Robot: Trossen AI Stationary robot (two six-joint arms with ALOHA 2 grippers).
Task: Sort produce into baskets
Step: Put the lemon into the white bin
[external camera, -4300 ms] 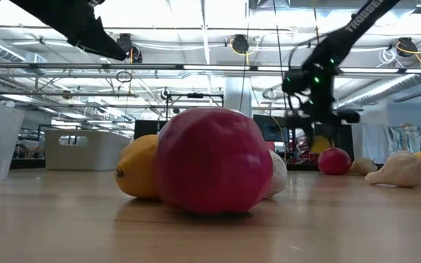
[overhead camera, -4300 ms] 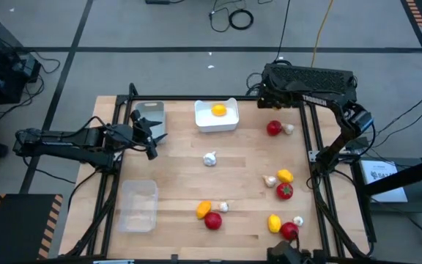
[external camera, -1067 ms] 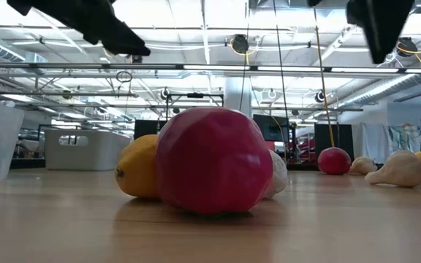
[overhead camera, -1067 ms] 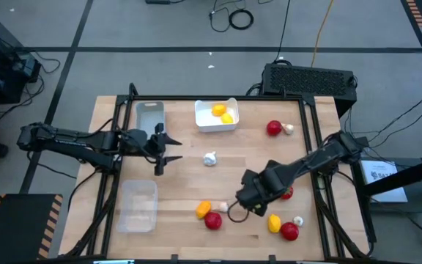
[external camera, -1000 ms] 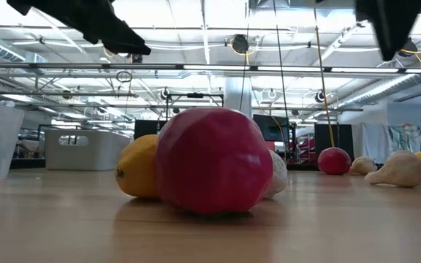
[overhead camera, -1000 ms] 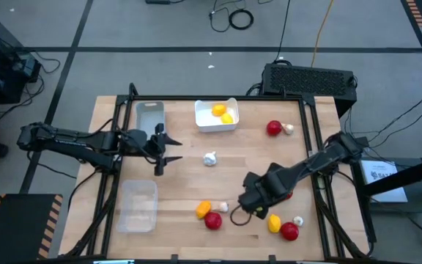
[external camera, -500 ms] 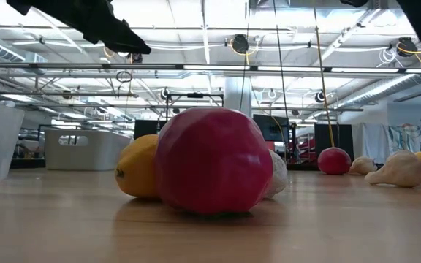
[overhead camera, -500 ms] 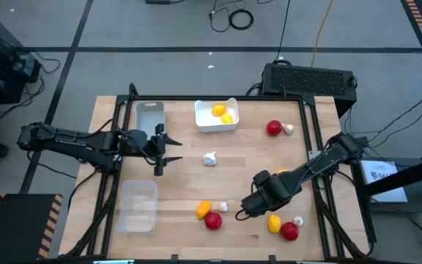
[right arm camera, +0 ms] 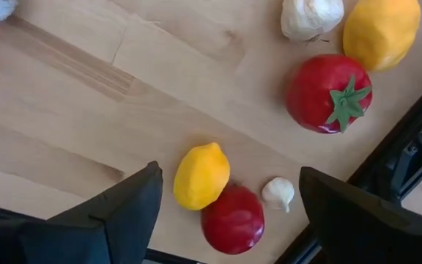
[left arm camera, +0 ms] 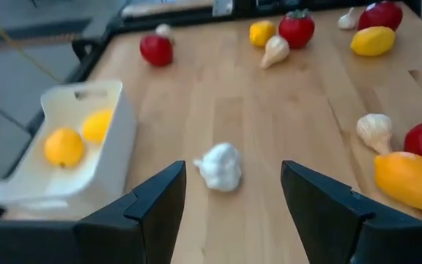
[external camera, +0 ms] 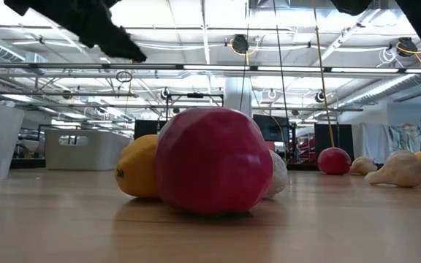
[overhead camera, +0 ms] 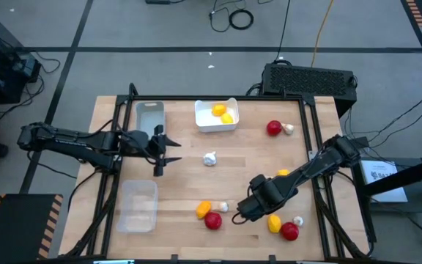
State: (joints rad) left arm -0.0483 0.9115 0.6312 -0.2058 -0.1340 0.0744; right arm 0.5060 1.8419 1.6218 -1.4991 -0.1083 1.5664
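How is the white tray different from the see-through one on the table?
The white opaque plastic tray holds two yellow lemons; the clear translucent plastic tray looks empty. The white tray sits at the table's far edge, near the middle, the clear tray at the near left. The white one lies crosswise, the clear one lengthwise. Both are small rounded rectangles.
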